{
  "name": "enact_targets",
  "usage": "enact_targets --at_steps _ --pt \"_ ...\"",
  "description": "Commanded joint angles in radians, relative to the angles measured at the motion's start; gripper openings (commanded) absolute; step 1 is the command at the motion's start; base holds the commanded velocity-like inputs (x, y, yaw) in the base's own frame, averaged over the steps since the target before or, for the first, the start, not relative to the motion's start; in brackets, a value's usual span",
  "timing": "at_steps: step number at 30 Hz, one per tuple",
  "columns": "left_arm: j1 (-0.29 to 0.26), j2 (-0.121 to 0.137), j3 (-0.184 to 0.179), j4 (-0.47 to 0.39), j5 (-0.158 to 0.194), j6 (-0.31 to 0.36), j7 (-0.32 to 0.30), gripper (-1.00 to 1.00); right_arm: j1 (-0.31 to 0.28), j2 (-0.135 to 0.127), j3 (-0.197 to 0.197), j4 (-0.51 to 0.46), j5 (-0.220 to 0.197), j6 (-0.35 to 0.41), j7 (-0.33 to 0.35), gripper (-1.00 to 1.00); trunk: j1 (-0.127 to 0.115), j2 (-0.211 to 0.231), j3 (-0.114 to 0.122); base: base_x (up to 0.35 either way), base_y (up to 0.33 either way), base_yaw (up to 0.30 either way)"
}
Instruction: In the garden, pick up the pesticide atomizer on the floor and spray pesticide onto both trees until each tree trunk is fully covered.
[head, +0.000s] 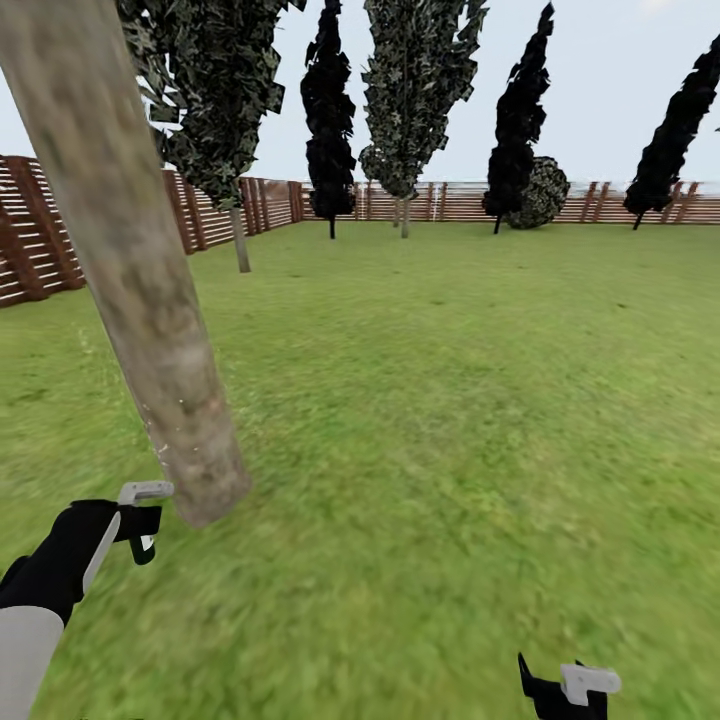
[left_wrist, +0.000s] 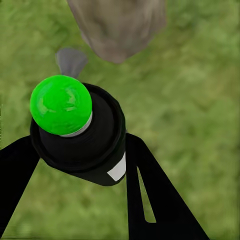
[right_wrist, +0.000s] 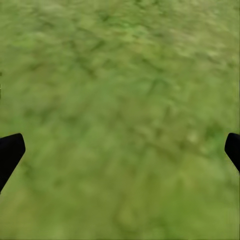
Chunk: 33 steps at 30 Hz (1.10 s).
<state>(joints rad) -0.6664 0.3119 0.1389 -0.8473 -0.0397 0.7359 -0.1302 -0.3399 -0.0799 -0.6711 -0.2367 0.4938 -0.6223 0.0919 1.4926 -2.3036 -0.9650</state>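
Note:
A thick mottled grey-beige tree trunk (head: 130, 270) slants up from the lawn at the near left. Its base (left_wrist: 117, 30) also appears in the left wrist view. A few tiny pale specks dot its lower part. My left gripper (head: 142, 528) is just left of the trunk's foot, shut on the pesticide atomizer (left_wrist: 80, 135), a black bottle with a bright green ball cap and a grey nozzle (left_wrist: 70, 60) pointing toward the trunk. The right gripper (head: 565, 690) hangs low at the near right, open over bare grass, its fingertips (right_wrist: 10, 150) far apart.
Two more trees with mottled green foliage and pale trunks (head: 241, 240) (head: 403, 215) stand farther back. Dark, near-black trees (head: 330, 120) and a round bush (head: 540, 195) line the brown slat fence (head: 40, 240). Open lawn (head: 450, 400) stretches ahead and right.

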Motion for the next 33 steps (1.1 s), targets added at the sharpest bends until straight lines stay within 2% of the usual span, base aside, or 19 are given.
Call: enact_targets --at_steps 1,9,23,33 --pt "-0.001 -0.001 0.002 -0.001 -0.005 0.005 -0.006 -1.00 -0.001 0.000 -0.008 0.001 0.000 -0.004 0.010 1.00 0.000 0.000 -0.001 0.157 -0.235 0.275" --pt "-0.001 -0.001 0.001 -0.001 -0.003 0.005 -0.006 -1.00 -0.001 0.000 -0.008 0.000 0.000 -0.004 0.010 1.00 0.000 0.000 -0.001 0.158 -0.236 0.264" --pt "-0.001 -0.007 0.002 -0.001 -0.004 0.005 -0.006 -1.00 -0.001 0.000 -0.008 0.000 0.000 -0.004 0.010 1.00 0.000 0.000 -0.001 0.160 -0.236 0.018" --pt "-0.001 -0.005 0.002 -0.002 -0.005 0.005 -0.006 -1.00 -0.001 0.000 -0.008 0.001 0.000 -0.004 0.010 1.00 0.000 0.000 -0.001 0.154 -0.236 0.269"
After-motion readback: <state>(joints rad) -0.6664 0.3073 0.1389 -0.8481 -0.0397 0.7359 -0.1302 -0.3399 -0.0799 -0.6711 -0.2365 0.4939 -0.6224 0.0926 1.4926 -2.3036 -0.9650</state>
